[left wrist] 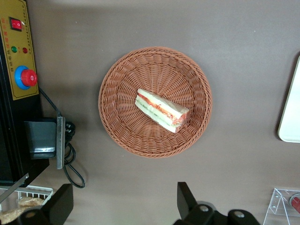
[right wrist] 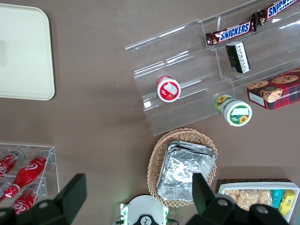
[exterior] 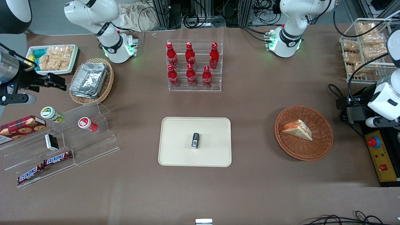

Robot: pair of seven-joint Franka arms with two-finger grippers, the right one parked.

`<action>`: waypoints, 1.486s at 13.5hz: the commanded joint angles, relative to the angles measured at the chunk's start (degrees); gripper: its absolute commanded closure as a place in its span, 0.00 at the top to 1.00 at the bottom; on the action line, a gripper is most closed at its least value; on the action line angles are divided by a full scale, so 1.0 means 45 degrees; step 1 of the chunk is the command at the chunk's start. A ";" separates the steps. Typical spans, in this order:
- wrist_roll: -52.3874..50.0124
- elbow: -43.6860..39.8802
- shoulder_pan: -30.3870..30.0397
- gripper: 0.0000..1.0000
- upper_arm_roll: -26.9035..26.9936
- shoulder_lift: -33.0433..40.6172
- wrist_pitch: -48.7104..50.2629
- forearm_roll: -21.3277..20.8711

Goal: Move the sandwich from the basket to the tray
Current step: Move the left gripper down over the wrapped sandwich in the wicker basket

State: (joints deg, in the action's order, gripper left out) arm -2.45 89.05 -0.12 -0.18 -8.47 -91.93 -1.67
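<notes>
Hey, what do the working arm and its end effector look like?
The left arm is glossy white with rounded links, black joint rings and a green light at its base; black cables trail near its wrist. Its end effector has two black fingers, open, above the table beside the basket.

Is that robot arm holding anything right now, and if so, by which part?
Nothing is held. The gripper hovers open above the basket, and the sandwich lies untouched inside it.
</notes>
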 commanded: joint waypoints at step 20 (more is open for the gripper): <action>-0.4650 0.2436 0.0730 1.00 -0.0076 -0.0402 -0.2365 0.0253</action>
State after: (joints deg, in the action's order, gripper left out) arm -22.06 98.50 2.80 -0.84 -10.87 -102.00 -1.28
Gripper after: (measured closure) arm 0.000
